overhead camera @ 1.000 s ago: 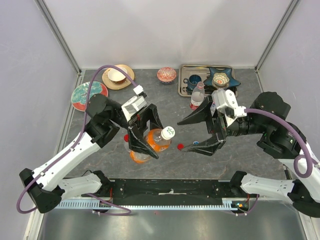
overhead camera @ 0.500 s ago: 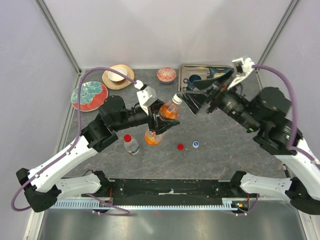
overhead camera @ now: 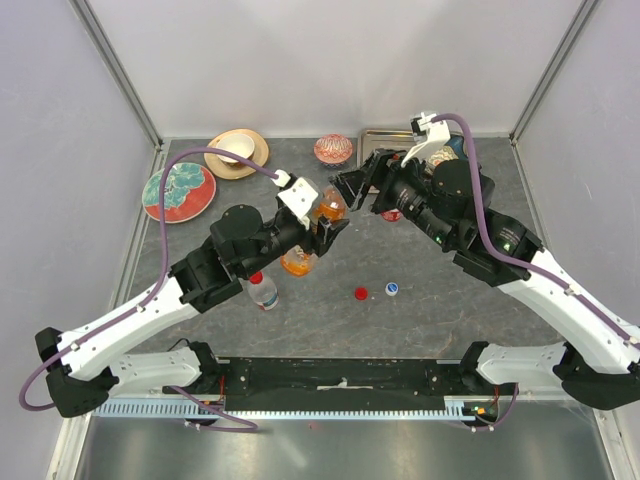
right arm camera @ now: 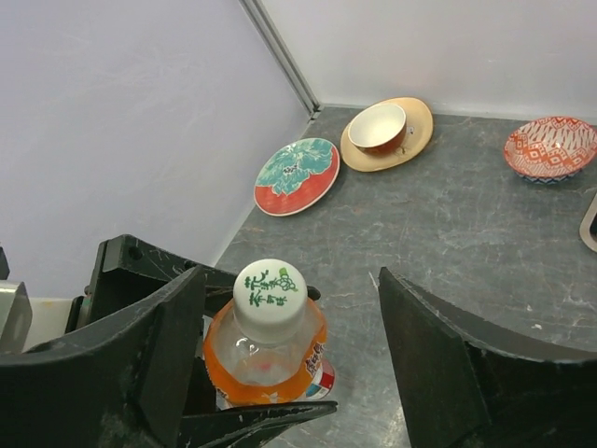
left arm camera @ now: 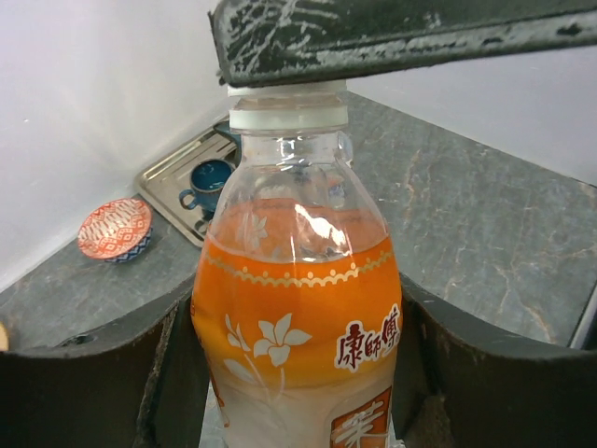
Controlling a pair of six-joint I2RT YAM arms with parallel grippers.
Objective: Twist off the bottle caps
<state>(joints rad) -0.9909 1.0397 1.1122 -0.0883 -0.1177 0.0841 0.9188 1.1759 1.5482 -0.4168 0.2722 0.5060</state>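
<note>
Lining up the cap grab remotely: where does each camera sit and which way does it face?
Top external: above and behind the bases, looking down at the table; left arm, right arm show.
Left wrist: faces the orange bottle side-on, between its own fingers.
Right wrist: looks down onto the bottle's cap, between its own fingers.
Shared: all show the orange bottle.

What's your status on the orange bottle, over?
Left hand shut on orange bottle, tilted toward right hand. Right hand open astride white cap, not touching. Cap on; nothing in the way.
</note>
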